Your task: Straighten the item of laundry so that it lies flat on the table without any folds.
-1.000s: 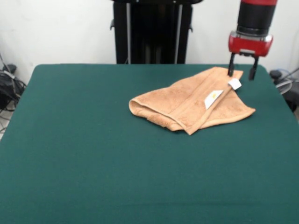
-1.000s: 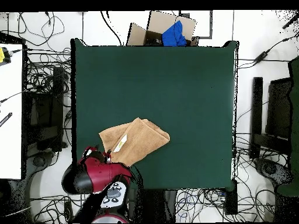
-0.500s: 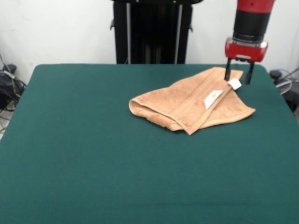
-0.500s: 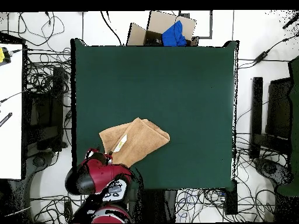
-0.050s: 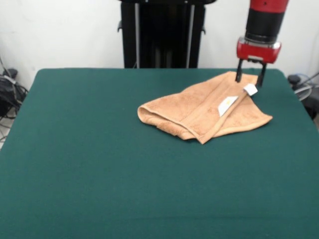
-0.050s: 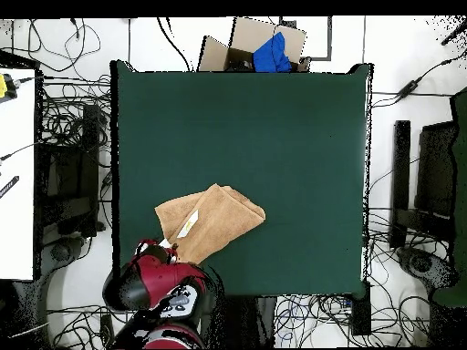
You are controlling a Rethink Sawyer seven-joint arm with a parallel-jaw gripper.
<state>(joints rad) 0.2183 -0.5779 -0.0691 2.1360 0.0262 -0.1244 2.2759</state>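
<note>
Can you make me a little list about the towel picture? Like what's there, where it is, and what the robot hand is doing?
thing: orange-tan hand towel, with a small white label
towel shape: folded over itself, not flat
where: on the green table, near the far right corner in the front view
robot hand: gripper open, above the towel's far corner
fingers: two black fingers, spread apart, holding nothing
touching towel: cannot tell
also around: cardboard box with something blue inside, beyond the table in the overhead view
</note>
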